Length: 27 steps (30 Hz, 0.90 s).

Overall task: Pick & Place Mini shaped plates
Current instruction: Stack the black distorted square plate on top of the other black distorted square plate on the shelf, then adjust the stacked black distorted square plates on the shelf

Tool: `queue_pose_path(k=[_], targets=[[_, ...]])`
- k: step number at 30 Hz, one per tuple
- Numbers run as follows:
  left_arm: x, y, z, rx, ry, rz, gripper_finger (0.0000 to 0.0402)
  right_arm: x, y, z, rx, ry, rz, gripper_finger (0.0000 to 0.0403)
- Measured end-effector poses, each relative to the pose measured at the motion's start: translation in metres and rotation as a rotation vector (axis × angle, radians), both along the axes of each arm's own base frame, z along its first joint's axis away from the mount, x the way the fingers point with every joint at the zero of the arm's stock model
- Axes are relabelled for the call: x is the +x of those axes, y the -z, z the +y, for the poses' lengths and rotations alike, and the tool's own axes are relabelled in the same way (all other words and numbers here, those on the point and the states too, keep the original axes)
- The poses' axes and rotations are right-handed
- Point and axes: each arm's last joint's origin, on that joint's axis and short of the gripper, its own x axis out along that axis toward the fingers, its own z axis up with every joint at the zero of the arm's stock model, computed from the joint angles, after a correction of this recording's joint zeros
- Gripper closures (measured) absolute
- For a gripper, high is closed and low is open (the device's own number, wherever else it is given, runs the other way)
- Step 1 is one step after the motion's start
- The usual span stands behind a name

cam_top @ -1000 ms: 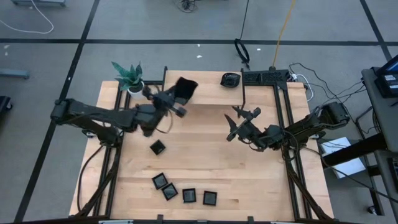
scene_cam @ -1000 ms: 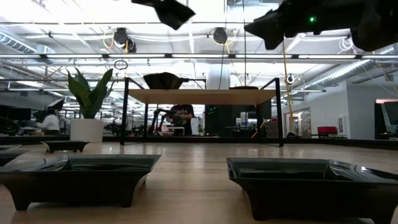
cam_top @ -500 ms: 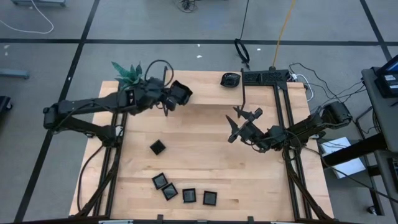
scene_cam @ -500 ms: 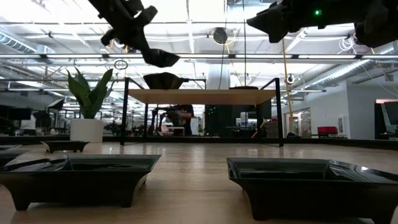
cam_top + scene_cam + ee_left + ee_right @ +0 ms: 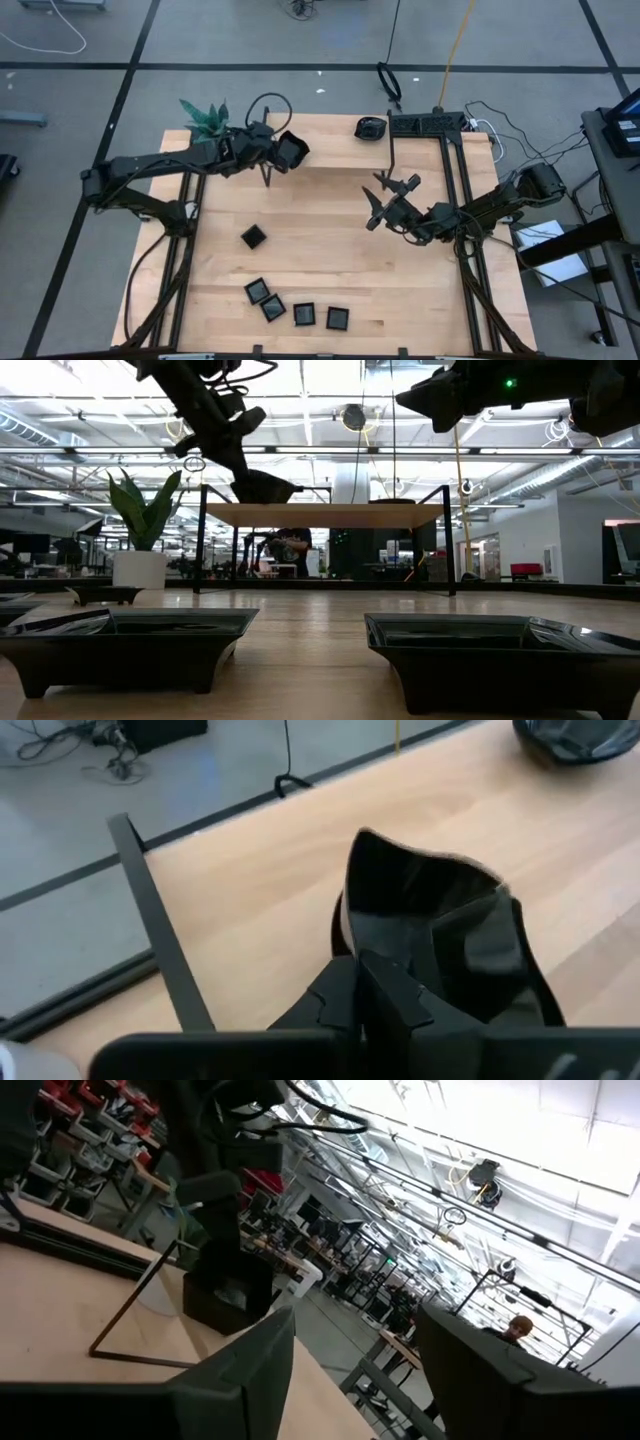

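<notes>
Left gripper [image 5: 375,975]: jaws clamped on the near rim of a glossy black, wavy-edged mini plate [image 5: 290,150], held above the far left part of the table, tilted, its length running straight out from the fingers. Right gripper [image 5: 385,197]: jaws parted, empty, mid-table on the right, well apart from that plate. Judgement: release is the left arm's job. Four more small black square plates [image 5: 296,305] lie near the front edge, a fifth further back. Light wooden table [image 5: 330,250]; potted green plant [image 5: 207,122] at far-left corner; open workshop beyond.
</notes>
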Motion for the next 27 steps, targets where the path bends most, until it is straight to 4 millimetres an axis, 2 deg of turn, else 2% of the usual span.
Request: queue_pose_path(k=[8, 13, 17, 21, 25, 27], targets=[[0.0, 0.0, 0.002, -0.007, 0.004, -0.008, 0.0328, 0.0, 0.001, 0.0, 0.011, -0.005, 0.0, 0.0209], [-0.003, -0.005, 0.0, 0.056, 0.0, 0.013, 0.0288, 0.0, 0.001, 0.0, 0.011, -0.003, 0.001, 0.021], [-0.005, -0.014, -0.013, 0.109, 0.154, 0.048, 0.0271, 0.0, 0.002, 0.0, 0.013, 0.004, 0.008, 0.0211], [0.001, -0.016, -0.038, 0.147, 0.332, 0.089, 0.0296, 0.001, 0.003, 0.0, 0.016, 0.02, 0.026, 0.0212], [0.011, -0.013, -0.065, 0.159, 0.502, 0.102, 0.0373, 0.001, 0.005, 0.0, 0.029, 0.014, 0.029, 0.0216], [0.019, -0.006, -0.075, 0.147, 0.554, 0.12, 0.0392, 0.001, 0.005, 0.0, 0.029, 0.014, 0.029, 0.0218]])
